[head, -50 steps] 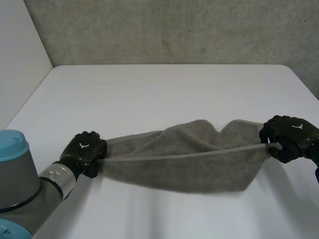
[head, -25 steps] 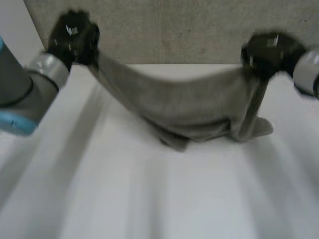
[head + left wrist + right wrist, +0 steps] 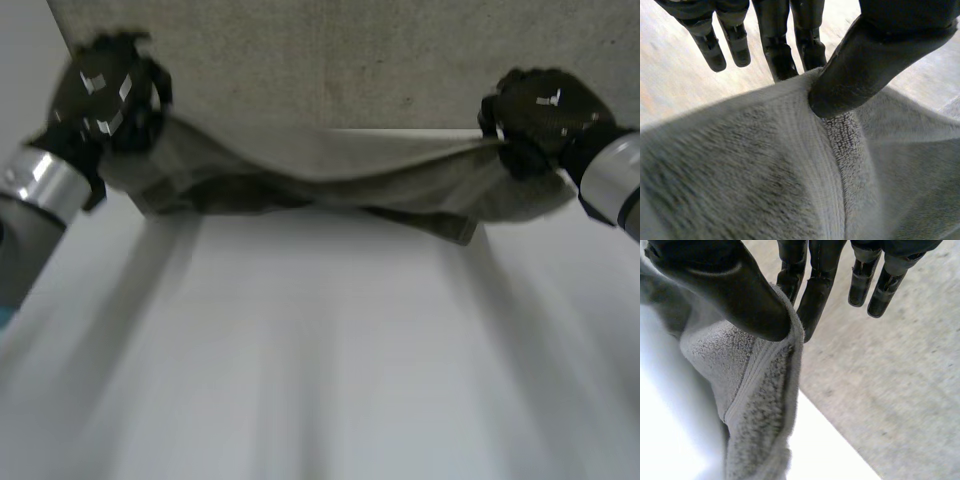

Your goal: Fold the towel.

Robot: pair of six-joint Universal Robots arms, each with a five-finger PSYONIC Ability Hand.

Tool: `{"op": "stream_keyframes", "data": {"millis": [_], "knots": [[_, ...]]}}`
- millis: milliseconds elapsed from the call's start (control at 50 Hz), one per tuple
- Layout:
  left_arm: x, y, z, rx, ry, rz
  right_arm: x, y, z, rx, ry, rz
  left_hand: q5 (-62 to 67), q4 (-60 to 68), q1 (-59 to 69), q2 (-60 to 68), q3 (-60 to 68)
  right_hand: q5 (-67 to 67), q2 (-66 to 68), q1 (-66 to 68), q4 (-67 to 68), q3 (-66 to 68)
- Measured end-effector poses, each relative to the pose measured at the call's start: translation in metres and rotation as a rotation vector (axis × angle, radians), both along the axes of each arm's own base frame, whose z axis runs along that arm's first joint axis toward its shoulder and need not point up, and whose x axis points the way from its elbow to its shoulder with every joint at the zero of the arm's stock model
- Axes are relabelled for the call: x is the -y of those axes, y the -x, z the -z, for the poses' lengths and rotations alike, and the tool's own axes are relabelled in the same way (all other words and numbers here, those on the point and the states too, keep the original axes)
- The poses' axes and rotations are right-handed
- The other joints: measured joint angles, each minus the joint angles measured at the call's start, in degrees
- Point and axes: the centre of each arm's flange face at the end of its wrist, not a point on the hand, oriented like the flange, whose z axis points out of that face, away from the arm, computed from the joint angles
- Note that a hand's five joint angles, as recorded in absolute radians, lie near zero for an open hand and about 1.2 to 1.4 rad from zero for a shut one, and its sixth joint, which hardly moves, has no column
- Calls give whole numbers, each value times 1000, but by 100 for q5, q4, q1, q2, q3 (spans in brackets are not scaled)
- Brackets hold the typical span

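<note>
On your left hand (image 3: pixel 875 65) the thumb pins the towel's (image 3: pixel 755 180) hemmed edge against the fingers (image 3: pixel 777 50) behind it. It is a straight pinch, and the outer fingers hang clear of the cloth. Your right hand (image 3: pixel 725 285) grips the same way, with the thumb pressed over the hem onto two fingers (image 3: pixel 810 300) and the rest loose.

Each hand has one end of the upper edge, raised above the far side of the table (image 3: pixel 320 360). The grey terry sags between them in a bunched swag. I cannot tell whether its lowest fold touches the table.

Expect the towel to be light, limp and thick. The pile should not slip, but the cloth will droop and twist wherever you leave it unsupported. The stitched hem near the corners looks like the firmest place to hold.

Nothing else lies on the table. The concrete wall (image 3: pixel 320 60) beyond its far edge is the one thing close to both hands.
</note>
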Motion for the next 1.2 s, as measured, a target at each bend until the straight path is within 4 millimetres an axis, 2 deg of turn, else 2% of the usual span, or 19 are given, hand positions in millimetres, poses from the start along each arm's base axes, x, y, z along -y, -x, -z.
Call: {"op": "stream_keyframes", "data": {"millis": [80, 160, 320, 440, 600, 780, 880, 1060, 1120, 1200], "knots": [[-20, -9, 27, 35, -93, 21, -19, 7, 13, -15, -48, -29, 0, 0, 0, 7, 0, 0, 0, 0, 0, 0], [-37, -20, 32, 54, -130, 15, -36, 15, 15, -9, -66, -56, 0, 0, 0, 16, 0, 0, 0, 0, 0, 0], [-65, -41, 12, 60, -141, -29, -68, 33, -15, 31, -6, -42, 0, 0, 1, 17, 0, 0, 0, 0, 0, 0], [-80, -48, -1, 61, -146, -40, -80, 41, -23, 59, -40, -5, 0, 0, -3, 17, 0, 0, 1, 0, 0, 0], [-85, -48, 10, 67, -206, -25, -74, 49, -2, 51, -171, 37, 0, 0, -3, 17, 0, 0, 1, 0, 0, 0], [-68, -44, 42, 92, -324, -6, -55, 49, 29, -4, -276, 30, 0, 0, 1, 17, 0, 0, 1, 0, 0, 0], [-58, -45, 44, 110, -346, -15, -49, 48, 30, -11, -277, 26, 0, 0, 1, 21, 0, 0, 1, 0, 0, 0], [-56, -48, 32, 116, -321, -26, -56, 43, 18, -5, -244, 14, 0, 0, 1, 18, 0, 0, 1, 0, 0, 0], [-54, -48, 31, 116, -315, -25, -51, 43, 20, -7, -256, 19, 0, 0, 1, 18, 0, 0, 1, 0, 0, 0], [-44, -43, 39, 117, -339, -11, -35, 37, 32, -23, -298, 30, 0, 0, 1, 18, 0, 0, 1, 0, 0, 0]]}}
